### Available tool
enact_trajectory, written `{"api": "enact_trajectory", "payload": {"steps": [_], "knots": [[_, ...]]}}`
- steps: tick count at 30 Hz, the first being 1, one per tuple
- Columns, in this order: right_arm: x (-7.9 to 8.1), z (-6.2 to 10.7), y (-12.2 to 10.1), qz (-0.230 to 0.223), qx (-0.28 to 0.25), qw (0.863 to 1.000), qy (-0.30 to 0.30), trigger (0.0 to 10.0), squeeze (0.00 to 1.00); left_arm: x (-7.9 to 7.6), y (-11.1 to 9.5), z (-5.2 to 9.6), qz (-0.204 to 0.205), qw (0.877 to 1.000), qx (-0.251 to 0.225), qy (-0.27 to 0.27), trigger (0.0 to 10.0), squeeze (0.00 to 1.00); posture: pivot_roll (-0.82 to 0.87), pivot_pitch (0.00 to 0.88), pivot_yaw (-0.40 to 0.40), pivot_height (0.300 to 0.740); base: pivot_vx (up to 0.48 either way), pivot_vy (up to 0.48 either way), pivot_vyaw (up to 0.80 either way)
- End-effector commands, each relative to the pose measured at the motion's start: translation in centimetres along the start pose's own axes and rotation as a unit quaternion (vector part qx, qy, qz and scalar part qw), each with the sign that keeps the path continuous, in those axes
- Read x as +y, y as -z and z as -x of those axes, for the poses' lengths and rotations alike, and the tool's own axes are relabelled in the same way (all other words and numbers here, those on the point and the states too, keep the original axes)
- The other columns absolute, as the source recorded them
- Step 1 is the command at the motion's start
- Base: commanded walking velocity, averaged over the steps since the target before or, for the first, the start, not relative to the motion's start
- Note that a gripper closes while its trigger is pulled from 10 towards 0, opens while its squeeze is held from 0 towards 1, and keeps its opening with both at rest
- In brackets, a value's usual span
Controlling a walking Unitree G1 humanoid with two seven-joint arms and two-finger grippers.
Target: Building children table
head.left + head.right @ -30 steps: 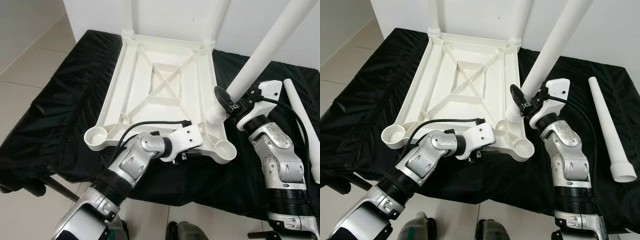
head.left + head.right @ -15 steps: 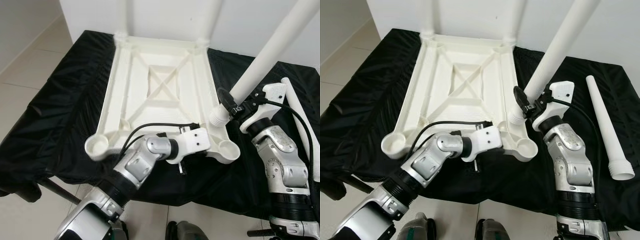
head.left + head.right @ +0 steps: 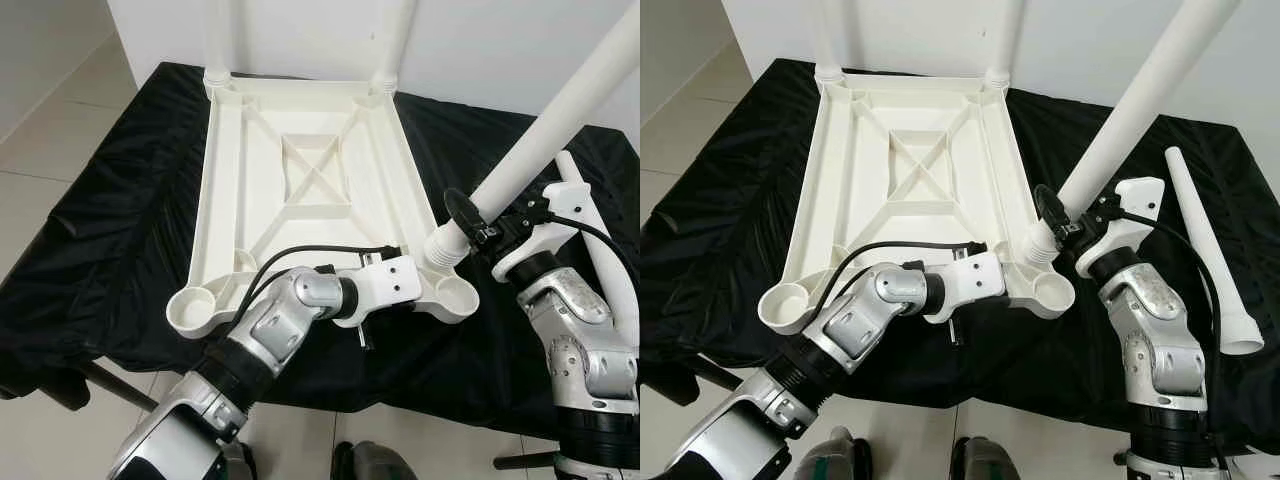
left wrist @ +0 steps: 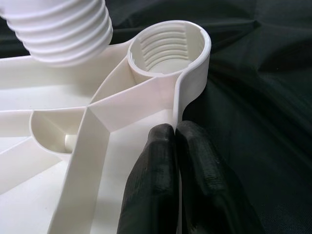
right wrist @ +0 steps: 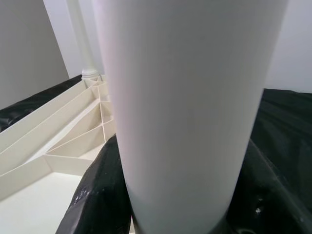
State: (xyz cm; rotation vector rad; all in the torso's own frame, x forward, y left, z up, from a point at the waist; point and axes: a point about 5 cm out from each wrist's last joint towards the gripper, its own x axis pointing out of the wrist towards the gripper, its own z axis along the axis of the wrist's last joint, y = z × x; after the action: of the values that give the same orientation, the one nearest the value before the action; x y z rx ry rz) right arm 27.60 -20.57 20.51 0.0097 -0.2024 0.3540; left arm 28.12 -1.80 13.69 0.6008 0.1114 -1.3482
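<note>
One white tabletop [image 3: 310, 190] lies upside down on the black-draped counter [image 3: 110, 200]. Right pincer [image 3: 478, 222] grips a tilted table leg [image 3: 545, 140], threaded end beside the near corner socket [image 3: 456, 297]. Left pincer [image 4: 175, 161] — fingers pinched shut on the tabletop's rim. No legible markings.

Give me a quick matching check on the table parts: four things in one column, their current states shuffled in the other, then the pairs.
Things:
1. held leg
2. spare leg
3. near-right socket
4. left gripper

States:
A. lying flat on the black cloth
B. empty, threads showing
C. tilted, threaded end low beside the corner socket, gripped by the right gripper
D. jaws pinched on the tabletop's near rim

Pairs: 1-C, 2-A, 3-B, 4-D
</note>
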Motion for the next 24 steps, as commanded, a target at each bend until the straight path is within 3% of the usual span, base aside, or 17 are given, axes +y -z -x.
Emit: {"api": "enact_trajectory", "payload": {"steps": [1,11,20,24], "knots": [[-0.3,0.2,-0.5,0.006,-0.006,1.000,0.005,10.0,0.00,0.1,1.4,0.3,0.017,0.999,0.034,-0.017,10.0,0.00,-0.06,0.066,-0.022,0.740,0.000,0.000,0.00],[-0.6,0.2,-0.7,0.008,-0.008,1.000,0.014,10.0,0.00,0.6,2.6,1.4,0.056,0.994,0.061,-0.064,10.0,0.00,-0.06,0.065,-0.022,0.740,0.000,0.000,0.00],[-0.8,0.0,-0.9,0.009,-0.009,1.000,0.012,10.0,0.00,-0.8,2.9,2.8,0.070,0.994,0.057,-0.066,10.0,0.00,-0.05,0.066,-0.029,0.740,0.000,0.000,0.00],[-0.8,-0.1,-0.9,0.011,-0.011,1.000,0.011,10.0,0.00,-1.1,2.8,3.3,0.095,0.990,0.058,-0.081,10.0,0.00,-0.04,0.065,-0.029,0.740,0.000,0.000,0.00]]}}
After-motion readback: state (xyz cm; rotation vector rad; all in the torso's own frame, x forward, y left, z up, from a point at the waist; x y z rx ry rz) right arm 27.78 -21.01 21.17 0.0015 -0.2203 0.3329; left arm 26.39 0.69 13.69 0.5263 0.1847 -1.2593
